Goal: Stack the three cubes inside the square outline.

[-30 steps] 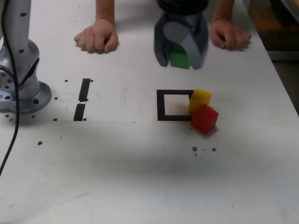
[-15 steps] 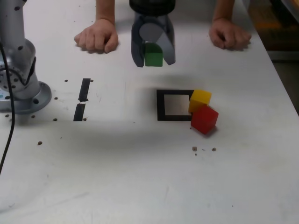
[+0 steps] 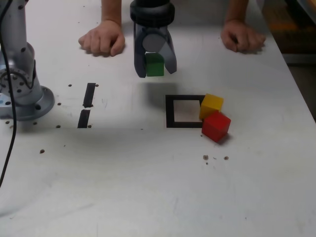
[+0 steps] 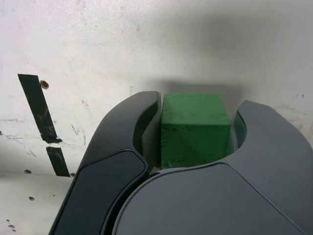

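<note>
One green cube (image 3: 155,65) sits clamped in the pincer (image 3: 154,66), above the counter (image 3: 148,187), just left of the square outline (image 3: 184,111) in the exterior view.

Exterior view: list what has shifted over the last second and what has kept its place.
The dark grey claw, shut on the small green cube, carried it toward the exterior view's left, from above the black tape square outline to a spot left of it. Nothing was let go. The yellow cube, red cube, the outline and the person's two hands kept their places.
</note>
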### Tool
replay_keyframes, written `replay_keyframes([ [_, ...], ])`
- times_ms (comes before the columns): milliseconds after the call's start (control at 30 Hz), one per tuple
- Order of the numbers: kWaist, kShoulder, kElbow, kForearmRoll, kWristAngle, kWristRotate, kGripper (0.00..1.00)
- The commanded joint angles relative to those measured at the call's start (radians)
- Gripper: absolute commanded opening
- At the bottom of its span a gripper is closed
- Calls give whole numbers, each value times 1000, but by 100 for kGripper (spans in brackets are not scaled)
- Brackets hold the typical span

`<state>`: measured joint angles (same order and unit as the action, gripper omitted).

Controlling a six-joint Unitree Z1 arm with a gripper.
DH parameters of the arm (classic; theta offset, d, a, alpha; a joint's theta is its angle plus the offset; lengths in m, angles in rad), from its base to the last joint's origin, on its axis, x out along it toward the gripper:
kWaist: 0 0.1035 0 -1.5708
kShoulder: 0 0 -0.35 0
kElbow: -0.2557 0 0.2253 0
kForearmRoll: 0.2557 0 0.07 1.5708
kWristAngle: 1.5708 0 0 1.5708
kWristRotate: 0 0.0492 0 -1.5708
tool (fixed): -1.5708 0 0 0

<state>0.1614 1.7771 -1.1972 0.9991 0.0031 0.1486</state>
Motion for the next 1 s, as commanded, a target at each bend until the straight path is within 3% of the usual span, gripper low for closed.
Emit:
replay_keyframes([
  [0, 4, 6, 5, -4, -1, 3, 27],
  [433, 21, 10, 52, -19, -4, 18, 56],
  [600, 28, 11, 75, -38, -17, 20, 58],
  [800, 54, 26, 121, -72, -60, 34, 60],
  [967, 61, 34, 133, -102, -71, 51, 68],
])
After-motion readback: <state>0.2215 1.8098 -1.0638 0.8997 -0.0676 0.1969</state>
